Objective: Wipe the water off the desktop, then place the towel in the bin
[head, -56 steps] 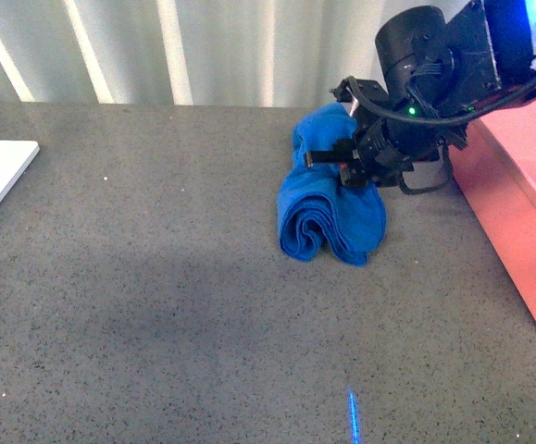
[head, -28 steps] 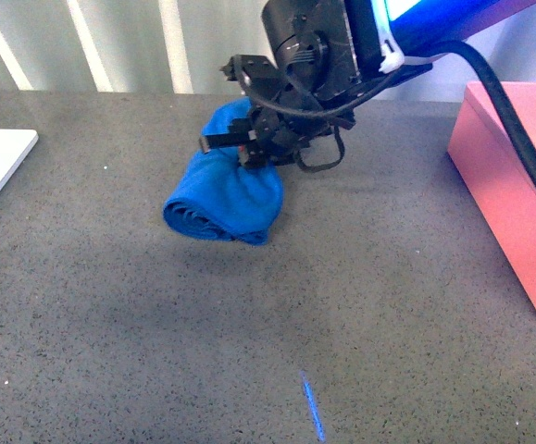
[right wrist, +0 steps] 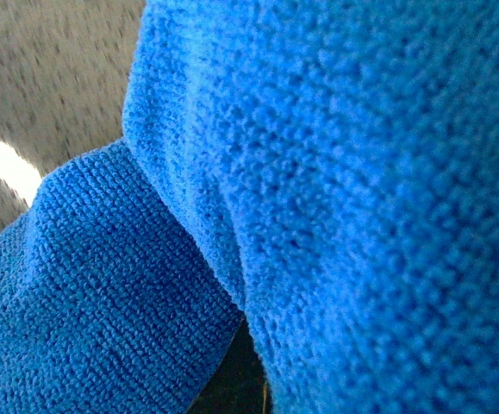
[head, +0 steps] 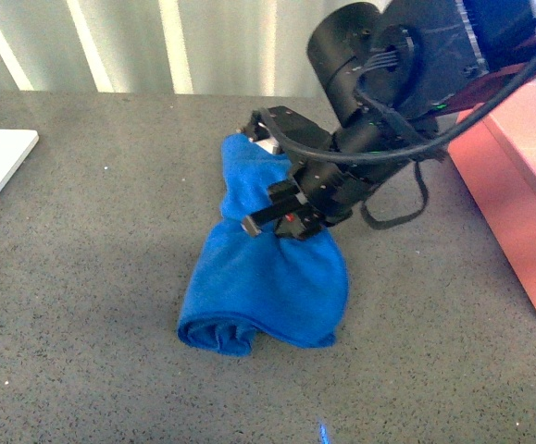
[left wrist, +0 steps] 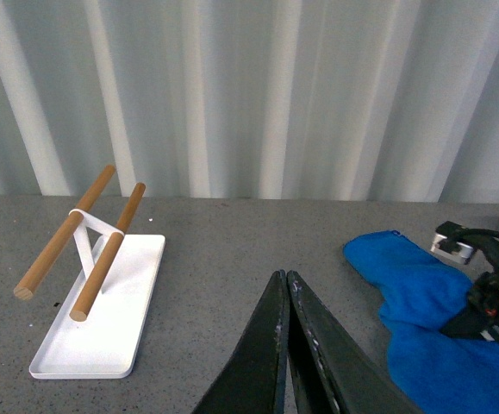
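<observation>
- Blue microfibre towel (head: 263,287) sits bunched near the middle of the desktop (head: 82,277). Its lower fold touches the surface and its upper part rises into the right gripper (head: 275,209).
- We read the right gripper as clamped on a pinch of the towel (the right wrist view shows mostly cloth).
- Left gripper (left wrist: 283,285) has its jaws pressed together on nothing, and is apart from the towel.
- Risk: gripped by one fold, the towel may roll instead of spreading during a stroke, leaving water behind. We can make out no puddle, so coverage cannot be checked.
- Risk: a hanging fold may catch the bin (head: 527,213) wall during transfer.
- The bin stands to the right, apart from the towel. We cannot tell its contents.
- White tray (left wrist: 102,345) carries a rack of two wooden rods (left wrist: 107,246).
</observation>
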Motion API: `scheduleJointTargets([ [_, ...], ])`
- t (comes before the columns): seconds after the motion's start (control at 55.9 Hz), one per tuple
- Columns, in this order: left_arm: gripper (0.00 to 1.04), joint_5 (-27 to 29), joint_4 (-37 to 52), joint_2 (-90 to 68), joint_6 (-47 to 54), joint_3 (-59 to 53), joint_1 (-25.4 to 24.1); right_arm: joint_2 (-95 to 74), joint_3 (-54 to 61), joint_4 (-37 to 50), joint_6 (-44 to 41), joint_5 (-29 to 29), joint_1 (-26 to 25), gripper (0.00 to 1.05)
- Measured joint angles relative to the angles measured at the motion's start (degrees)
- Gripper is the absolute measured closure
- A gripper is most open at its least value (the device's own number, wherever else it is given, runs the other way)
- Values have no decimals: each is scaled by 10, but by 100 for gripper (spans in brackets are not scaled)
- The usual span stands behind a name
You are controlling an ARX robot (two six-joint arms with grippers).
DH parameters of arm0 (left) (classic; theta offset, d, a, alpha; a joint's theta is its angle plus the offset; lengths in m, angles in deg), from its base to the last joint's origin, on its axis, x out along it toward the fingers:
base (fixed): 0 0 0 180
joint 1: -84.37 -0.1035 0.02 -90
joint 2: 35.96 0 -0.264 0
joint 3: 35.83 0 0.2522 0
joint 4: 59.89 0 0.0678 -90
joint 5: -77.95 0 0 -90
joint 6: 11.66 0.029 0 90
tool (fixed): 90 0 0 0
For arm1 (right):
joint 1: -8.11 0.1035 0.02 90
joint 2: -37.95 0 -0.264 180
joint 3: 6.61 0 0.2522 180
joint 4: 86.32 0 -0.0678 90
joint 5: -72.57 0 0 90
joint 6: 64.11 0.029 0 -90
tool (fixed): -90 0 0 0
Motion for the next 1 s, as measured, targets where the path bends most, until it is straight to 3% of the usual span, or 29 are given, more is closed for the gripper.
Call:
scheduleJointTargets([
  [0.125, 101, 0, 0, 0, 0, 0, 0, 25, 21, -20, -54, -23, -40, 100],
  [0.43, 101, 0, 0, 0, 0, 0, 0, 30, -1, -30, -94, -74, -101, 100],
  [0.734, 101, 0, 0, 0, 0, 0, 0, 64, -88, -51, -91, -76, -87, 100],
  [1.003, 101, 0, 0, 0, 0, 0, 0, 144, -208, -65, -17, -61, -88, 100],
])
